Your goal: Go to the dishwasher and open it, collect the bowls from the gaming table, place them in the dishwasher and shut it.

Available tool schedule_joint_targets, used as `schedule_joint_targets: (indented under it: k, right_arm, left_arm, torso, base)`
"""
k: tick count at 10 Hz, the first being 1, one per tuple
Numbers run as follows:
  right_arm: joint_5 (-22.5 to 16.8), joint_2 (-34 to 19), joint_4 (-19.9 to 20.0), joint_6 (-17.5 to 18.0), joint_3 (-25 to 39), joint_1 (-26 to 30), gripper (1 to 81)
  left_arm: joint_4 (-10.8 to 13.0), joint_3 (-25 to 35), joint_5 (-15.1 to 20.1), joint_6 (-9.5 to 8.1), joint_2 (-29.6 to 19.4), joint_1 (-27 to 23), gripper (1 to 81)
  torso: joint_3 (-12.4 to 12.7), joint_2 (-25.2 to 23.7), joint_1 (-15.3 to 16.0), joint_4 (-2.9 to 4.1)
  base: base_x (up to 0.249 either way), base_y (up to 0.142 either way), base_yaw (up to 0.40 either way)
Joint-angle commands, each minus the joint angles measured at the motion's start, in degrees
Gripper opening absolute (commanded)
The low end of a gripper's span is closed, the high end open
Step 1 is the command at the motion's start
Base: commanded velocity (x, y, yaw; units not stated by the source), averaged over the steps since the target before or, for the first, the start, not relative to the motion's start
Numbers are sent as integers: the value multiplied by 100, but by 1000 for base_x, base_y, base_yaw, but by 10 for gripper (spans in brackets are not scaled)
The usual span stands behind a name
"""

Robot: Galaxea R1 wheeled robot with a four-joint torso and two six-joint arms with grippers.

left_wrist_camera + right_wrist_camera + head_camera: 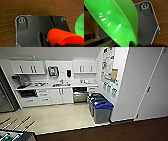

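The dishwasher (80,96) sits built in under the kitchen counter (62,86) at the far wall, its grey steel front to the right of the white cabinet doors (61,95) and just left of a row of bins. Its top edge shows a dark gap, so the door looks slightly ajar, though that is hard to make out. The nearest bin is grey with a blue lid (102,105), and darker bins (95,98) stand behind it toward the wall. Above the counter hang white wall cabinets (28,67), and posters (109,65) cover the side wall on the right.

A bright green bowl (117,23) shows large and tilted in the right wrist view, its glossy inside facing the camera, its rim running down to the right gripper, which appears clamped on it at the lower edge. In the left wrist view an orange bowl (65,37) sits right at the left gripper, seemingly held there; whether the fingers are truly closed on it I cannot tell. A slice of green bowl also shows at the edge of that view. A brown wood-grain surface (37,7) lies beneath both wrists.

In the head view, the foosball table's rods with handles (17,124) show at the lower left corner, on the pale kitchen floor (57,117).
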Motion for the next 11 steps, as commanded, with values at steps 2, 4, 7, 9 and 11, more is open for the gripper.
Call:
schedule_joint_targets:
  k: [2,4,7,9,11]
  right_arm:
    - [-412,38,-121,-40,56,199,10]
    - [-412,30,-121,-40,56,182,10]
    - [-412,21,-121,-40,56,191,10]
    - [-412,30,-121,-40,56,191,10]
    - [-412,30,-121,-40,56,191,10]
  left_arm:
    - [34,16,183,4,-54,-222,10]
    - [34,16,183,4,-54,-222,10]
    - [34,16,183,4,-54,-222,10]
    - [16,16,183,4,-54,-222,10]
    - [7,7,183,4,-62,-222,10]
  torso:
    - [0,0,0,0]
    - [0,0,-2,0]
    - [0,0,0,0]
    - [0,0,-2,0]
    - [0,0,0,0]
  base:
    - [167,0,0]
    - [176,0,0]
    - [181,0,0]
    - [189,0,0]
    - [189,0,0]
